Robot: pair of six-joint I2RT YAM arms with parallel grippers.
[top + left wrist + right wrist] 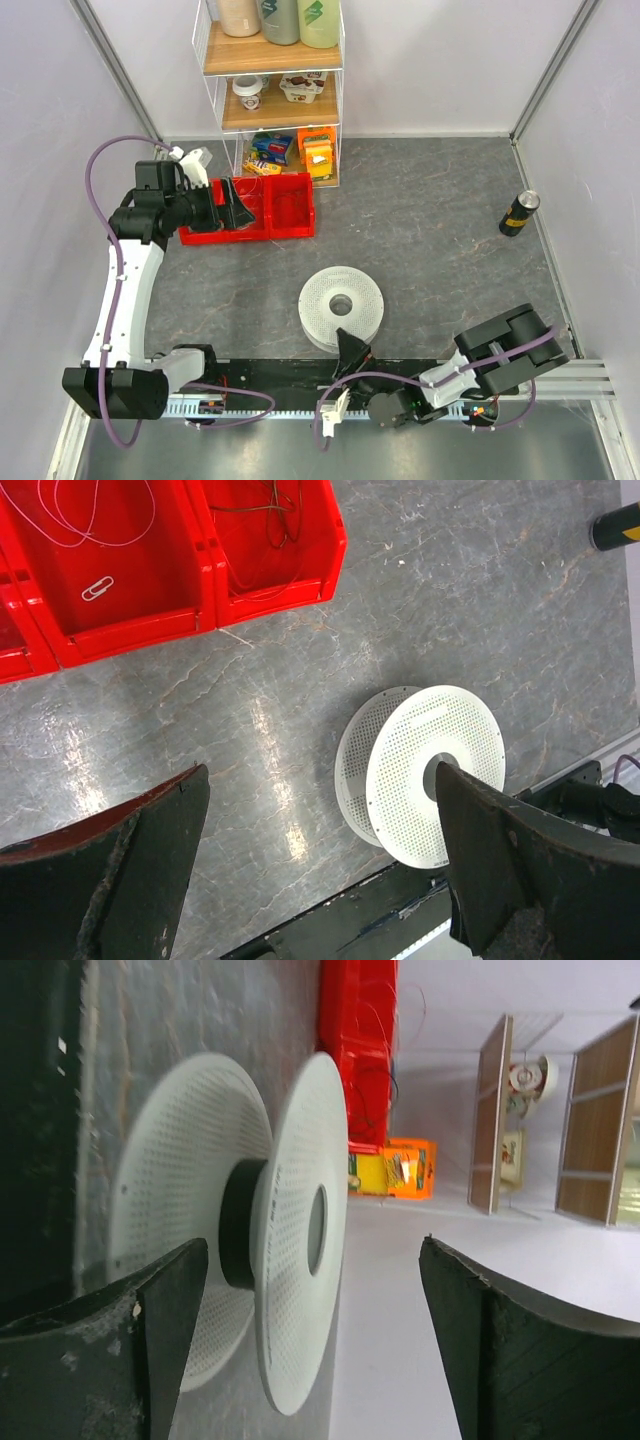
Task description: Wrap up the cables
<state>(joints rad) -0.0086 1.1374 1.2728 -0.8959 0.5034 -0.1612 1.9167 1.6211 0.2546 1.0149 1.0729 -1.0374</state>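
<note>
The cables show as a tangle of thin dark wire (268,510) in the right-hand red bin (300,575). A pale pink thread (95,515) and a paper clip (97,588) lie in the bin beside it. My left gripper (238,210) hovers over the red bins (290,222), open and empty; in its wrist view the left gripper (320,870) frames the table and the white spool. The white perforated spool (341,305) lies flat mid-table. My right gripper (350,350) sits at the spool's near edge, and in its wrist view the right gripper (315,1340) is open, with the spool (290,1230) just ahead.
A white-framed wooden shelf unit (270,90) with bottles, cups and snack packs stands behind the bins. A dark can (519,212) stands at the right near the wall. A black rail (300,375) with the arm bases runs along the near edge. White walls enclose the table.
</note>
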